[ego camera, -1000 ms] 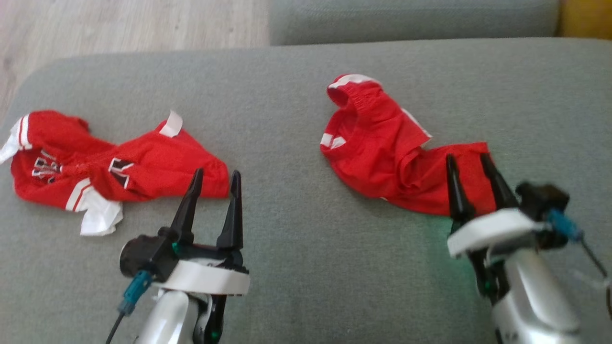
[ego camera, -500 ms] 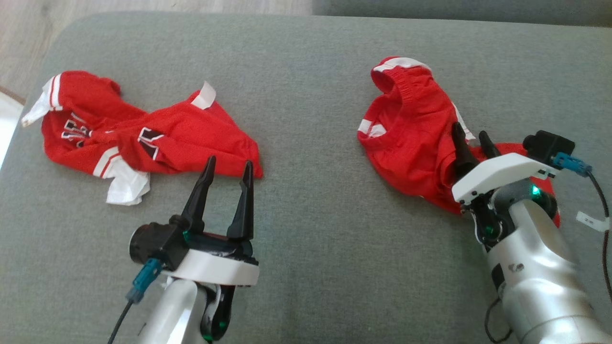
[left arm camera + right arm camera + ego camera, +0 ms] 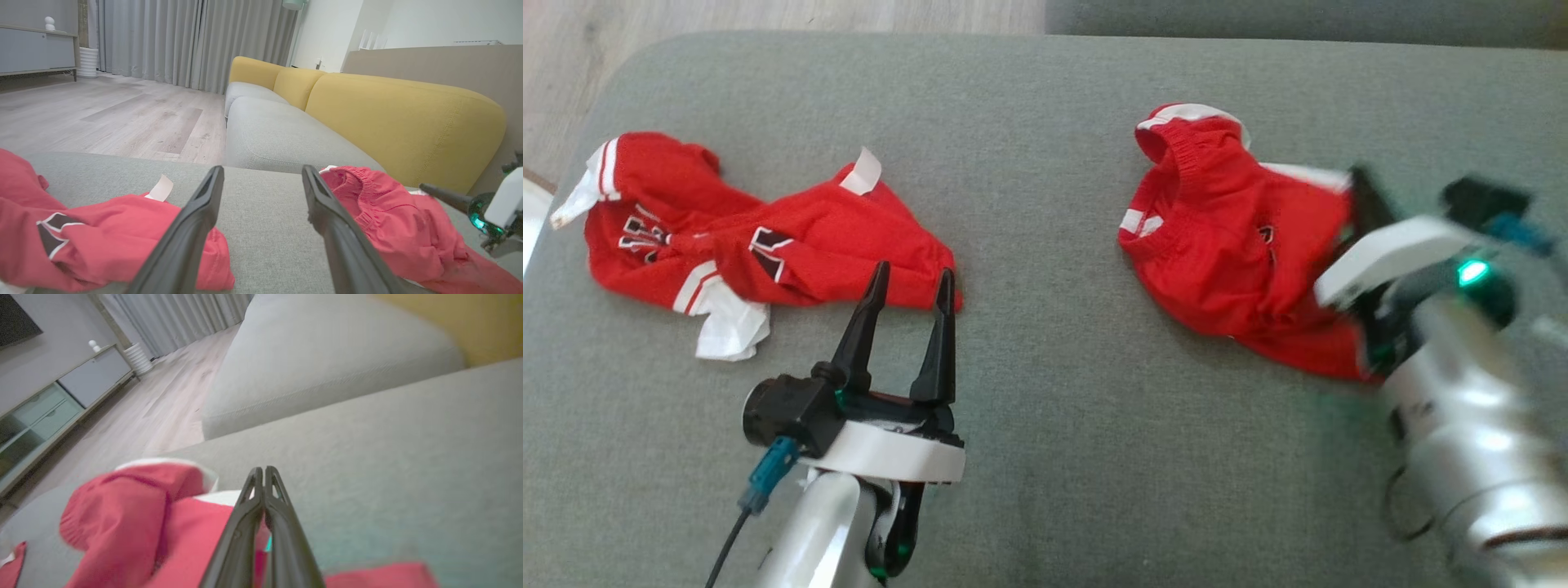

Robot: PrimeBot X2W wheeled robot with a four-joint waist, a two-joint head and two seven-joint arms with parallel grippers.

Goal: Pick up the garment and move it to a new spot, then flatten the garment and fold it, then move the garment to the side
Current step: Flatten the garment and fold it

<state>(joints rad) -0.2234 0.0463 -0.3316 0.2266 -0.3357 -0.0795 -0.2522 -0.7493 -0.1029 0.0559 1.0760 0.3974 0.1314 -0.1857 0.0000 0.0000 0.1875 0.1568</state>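
Note:
A crumpled red garment point(image 3: 1217, 237) with an elastic waistband and white trim lies on the right of the grey seat cushion point(image 3: 1029, 163). It also shows in the left wrist view point(image 3: 380, 204) and the right wrist view point(image 3: 122, 506). My right gripper point(image 3: 1360, 184) is at its right edge, blurred. Its fingers are pressed together point(image 3: 264, 469), with red cloth caught low between them and that side of the cloth pulled up. My left gripper point(image 3: 913, 271) stands open point(image 3: 262, 168) just short of a second red garment, a lettered jersey point(image 3: 792, 253), and holds nothing.
The cushion's rounded left edge drops to a wooden floor point(image 3: 686, 16). Another grey seat point(image 3: 278, 134) and yellow back cushions point(image 3: 400, 118) lie beyond. Bare cushion stretches between the two garments and in front of them.
My right gripper has gone from open to shut at the garment's right side and swung right, drawing the cloth up. The left arm has kept still. The head camera shifted.

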